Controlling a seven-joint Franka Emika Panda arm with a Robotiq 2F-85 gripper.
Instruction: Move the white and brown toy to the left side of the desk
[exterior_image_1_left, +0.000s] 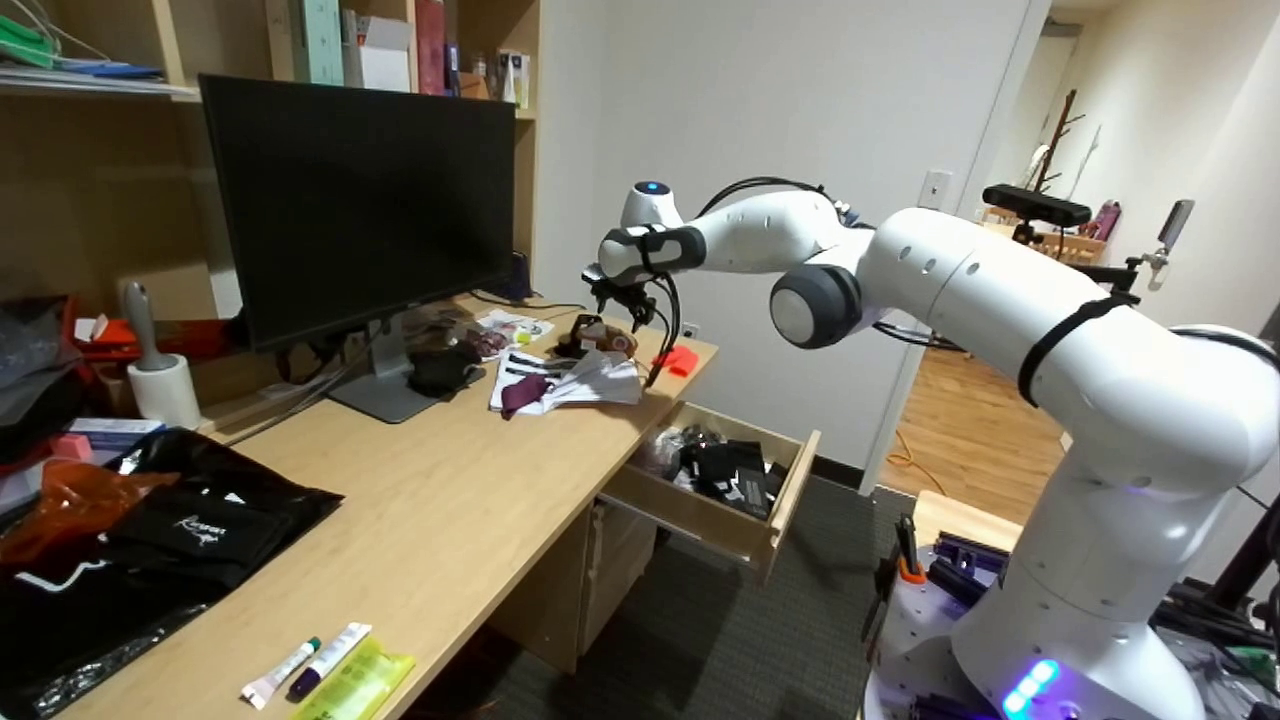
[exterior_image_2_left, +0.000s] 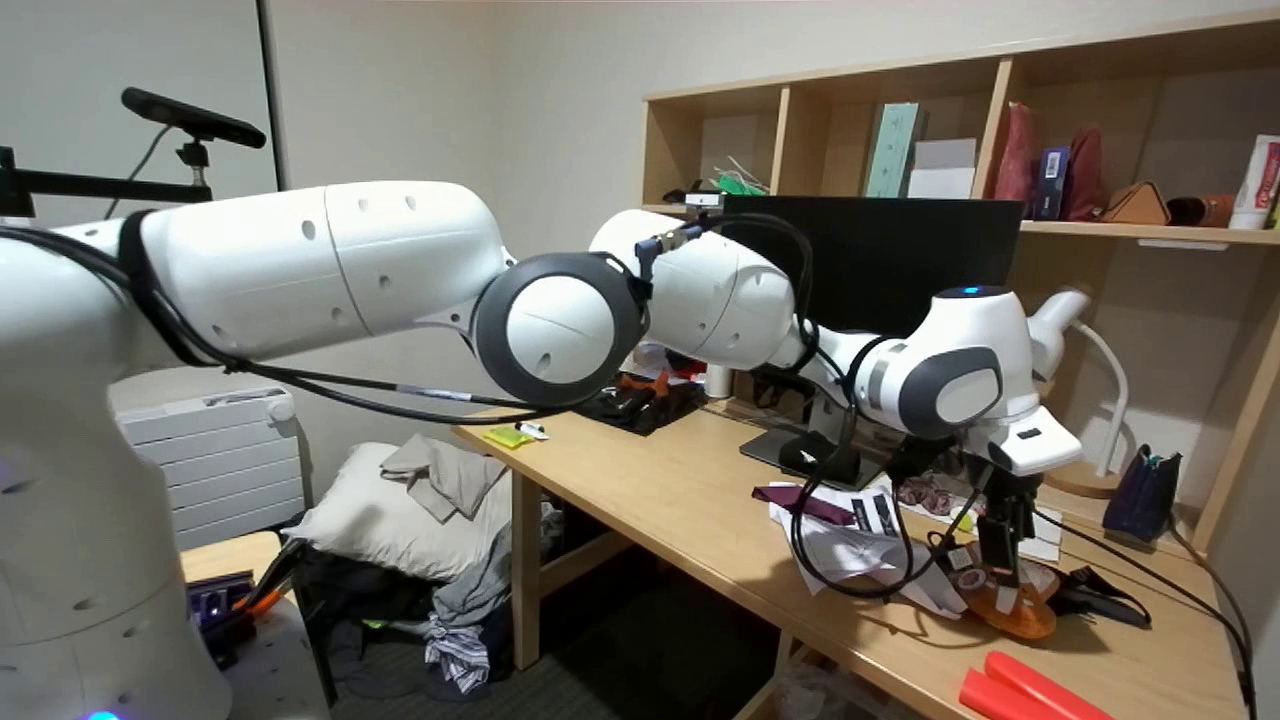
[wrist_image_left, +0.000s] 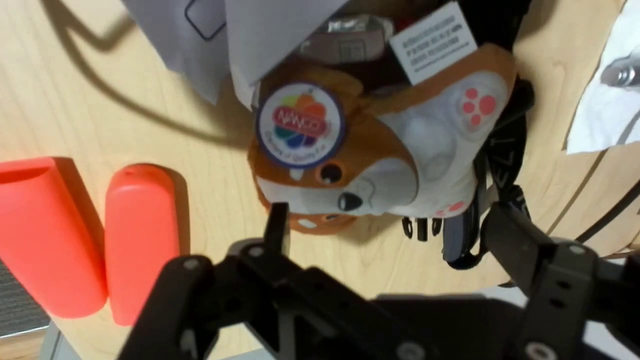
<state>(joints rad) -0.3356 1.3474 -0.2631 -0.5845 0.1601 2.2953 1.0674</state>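
The white and brown toy (wrist_image_left: 385, 145) is a dog shape with a round tag, lying on the desk (wrist_image_left: 45, 115) in the wrist view. It also shows in both exterior views, small at the desk's far end (exterior_image_1_left: 618, 343) and partly behind the gripper (exterior_image_2_left: 1035, 622). The light-wood desk (exterior_image_1_left: 430, 500) stretches along the wall, also in an exterior view (exterior_image_2_left: 650, 480). My gripper (wrist_image_left: 389, 215) is open, its fingers wide apart with nothing between them, pointing down over the toy. The gripper also shows in both exterior views (exterior_image_1_left: 620, 315) (exterior_image_2_left: 1005, 600). Whether a fingertip touches the toy I cannot tell.
White papers (exterior_image_1_left: 600, 380) and a purple cloth (exterior_image_1_left: 522, 395) lie beside the toy. A black strap (exterior_image_2_left: 1100, 597) lies against it. Two red cases (wrist_image_left: 142, 235) lie near the edge. A drawer (exterior_image_1_left: 790, 490) stands open below. A monitor (exterior_image_1_left: 370, 210) stands behind.
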